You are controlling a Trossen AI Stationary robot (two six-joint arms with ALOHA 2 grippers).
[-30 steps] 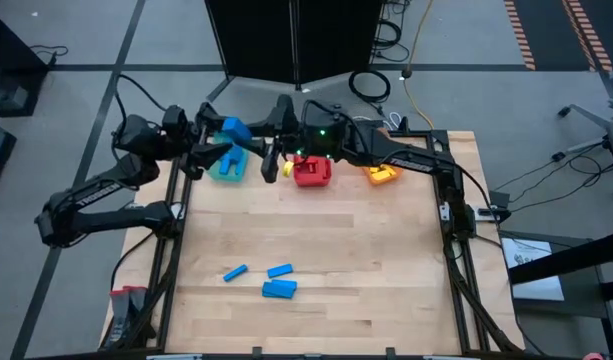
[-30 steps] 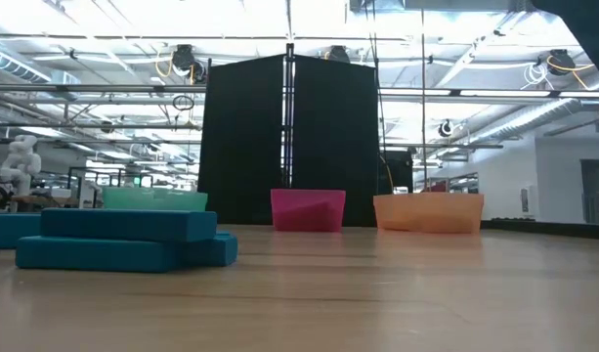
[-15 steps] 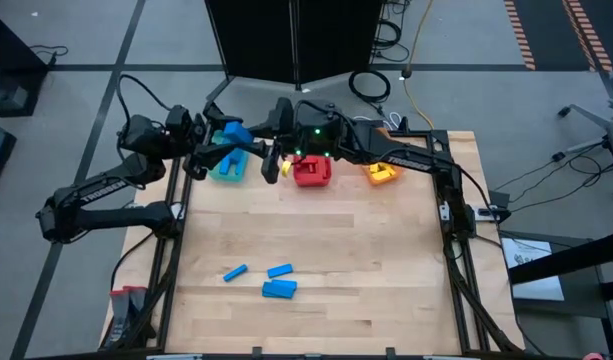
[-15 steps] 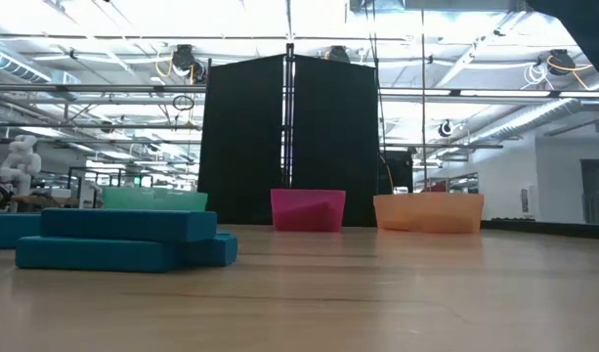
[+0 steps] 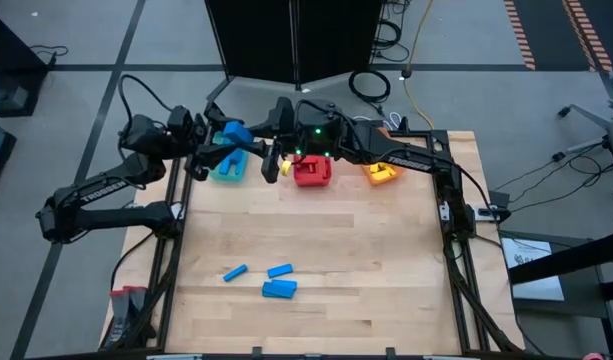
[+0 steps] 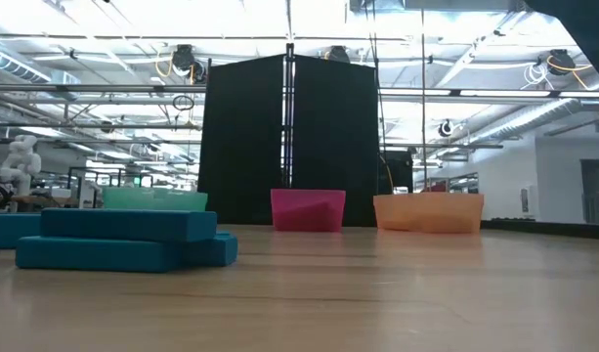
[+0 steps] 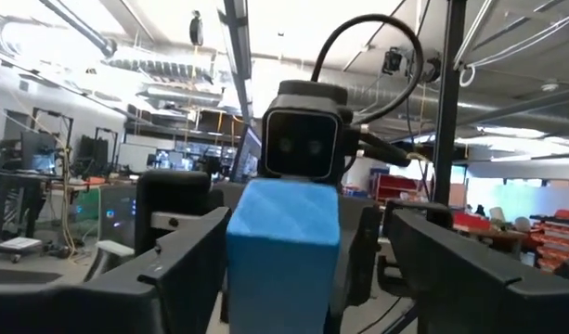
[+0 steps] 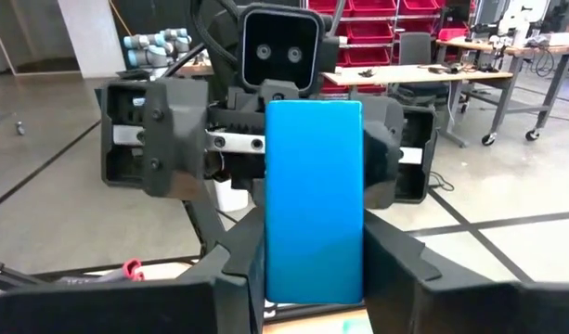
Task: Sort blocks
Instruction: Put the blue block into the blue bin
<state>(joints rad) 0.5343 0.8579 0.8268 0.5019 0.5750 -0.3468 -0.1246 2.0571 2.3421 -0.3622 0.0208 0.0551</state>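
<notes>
Over the teal bin (image 5: 226,168), upper left of the high view, my two arms meet. My right gripper (image 8: 312,269) pinches the blue block (image 8: 314,199), and my left gripper (image 7: 284,278) stands spread around it. I judge the left should clamp squarely before the right lets go. Against a second ago, the left arm sits slightly nearer. The loose blue blocks (image 5: 269,281) at lower centre lie unmoved.

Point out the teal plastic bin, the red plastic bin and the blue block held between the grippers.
Teal plastic bin (image 5: 226,170): high view, its near rim.
Red plastic bin (image 5: 312,174): high view, its middle.
Blue block (image 8: 314,199): right wrist view, its flat front face.
</notes>
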